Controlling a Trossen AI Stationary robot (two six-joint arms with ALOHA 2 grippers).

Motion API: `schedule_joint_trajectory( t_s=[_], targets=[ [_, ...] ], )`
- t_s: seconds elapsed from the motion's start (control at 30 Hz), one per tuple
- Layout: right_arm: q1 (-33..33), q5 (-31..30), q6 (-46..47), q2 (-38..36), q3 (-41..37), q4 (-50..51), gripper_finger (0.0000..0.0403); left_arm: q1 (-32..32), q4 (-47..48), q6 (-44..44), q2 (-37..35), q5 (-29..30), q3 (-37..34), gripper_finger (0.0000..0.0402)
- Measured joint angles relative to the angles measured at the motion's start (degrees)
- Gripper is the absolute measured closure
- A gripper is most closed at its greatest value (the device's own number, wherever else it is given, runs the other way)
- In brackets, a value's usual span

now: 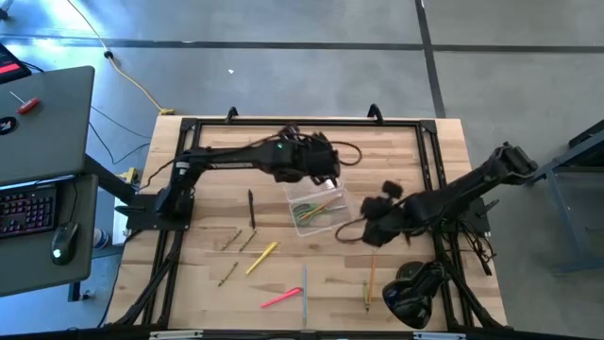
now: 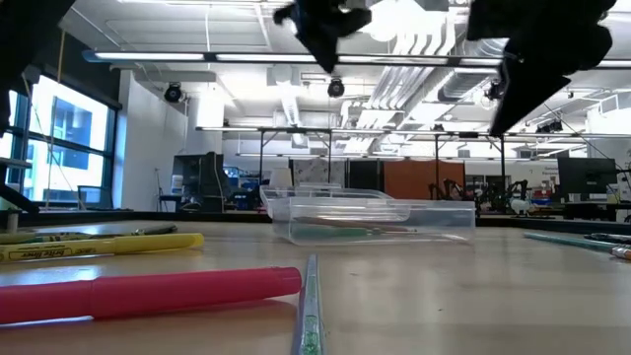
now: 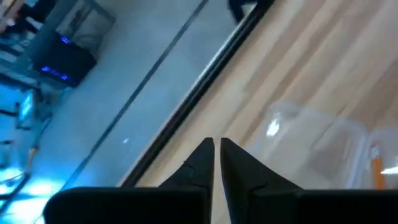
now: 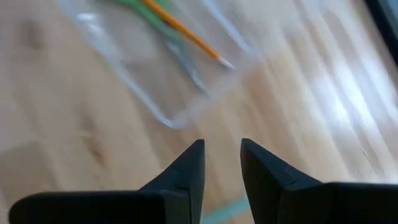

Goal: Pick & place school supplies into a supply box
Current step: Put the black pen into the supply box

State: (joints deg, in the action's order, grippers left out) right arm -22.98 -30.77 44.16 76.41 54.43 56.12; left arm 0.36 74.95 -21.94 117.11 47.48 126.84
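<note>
We see the small clear rectangular plastic supply box (image 1: pixel 316 208) lying near the middle of the pale wooden table (image 1: pixel 415 151), already holding an orange pencil (image 4: pixel 180 28) and something thin and green beside it. The left gripper (image 3: pixel 216 155) hangs above the box's far end, its jaws nearly pressed together with only a sliver of gap and nothing between them. The right gripper (image 4: pixel 222 163) hovers just beside the box, on the side nearer the bulky black object (image 1: pixel 415 293); its jaws are spread and empty. Still outside the box, most on its near side, lie a yellow marker (image 1: pixel 261 257), a pink highlighter (image 1: pixel 281 298), a thin dark pen (image 1: pixel 251 208), an orange pencil (image 1: pixel 371 274) and a pale slim pen (image 1: pixel 304 288). We judge these supplies light, stiff and smooth-barrelled, so they may roll or swivel if pinched off-centre; a grip across the barrel near mid-length should keep them level. The thinnest ones lie flat against the table, which leaves the jaws little to bite on. The box itself looks light enough to slide if nudged.
</note>
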Motion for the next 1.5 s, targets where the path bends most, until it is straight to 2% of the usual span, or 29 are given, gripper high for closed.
schedule_joint_trajectory(
  t_s=[0.07,0.17,0.27,0.37,0.5,0.67,0.83,0.97,1.27,1.5],
  targets=[
    [1.05,2.22,5.62,-1.93,0.0,5.1,0.0321,0.0,2.6,-0.79,-0.37,1.59,3.41,0.036],
    [2.4,8.76,13.8,-3.34,0.0,10.31,0.0321,0.0,7.58,-1.98,-1.6,2.08,7.91,0.0373],
    [2.51,18.12,19.68,-2.86,0.0,15.3,0.0321,0.0,6.5,-2.39,-4.79,2.39,7.0,0.0376],
    [1.59,25.29,22.03,-1.53,0.0,20.39,0.0321,0.02,7.0,-2.95,-6.26,1.75,7.01,0.0367],
    [0.76,30.71,23.67,-0.96,0.0,23.42,0.0321,0.0,8.22,-2.92,-6.57,1.03,6.96,0.0334],
    [0.69,32.74,26.39,-1.06,-1.4,22.53,0.032,0.0,11.03,-2.78,-6.7,-0.94,6.96,0.0288],
    [0.72,36.3,27.88,-1.06,-9.03,18.79,0.032,-0.02,15.23,-5.0,-6.72,-2.46,6.91,0.0257],
    [0.85,39.88,28.86,-0.92,-13.8,13.94,0.032,0.0,15.12,-4.7,-6.96,-3.03,6.85,0.0252],
    [0.86,38.64,27.68,-1.95,-12.31,7.82,0.032,0.0,15.09,-3.9,-6.96,-3.14,6.85,0.0252],
    [0.85,38.2,31.59,-1.78,-18.85,0.42,0.032,0.0,15.09,-3.86,-6.96,-3.03,6.85,0.0252]
  ],
)
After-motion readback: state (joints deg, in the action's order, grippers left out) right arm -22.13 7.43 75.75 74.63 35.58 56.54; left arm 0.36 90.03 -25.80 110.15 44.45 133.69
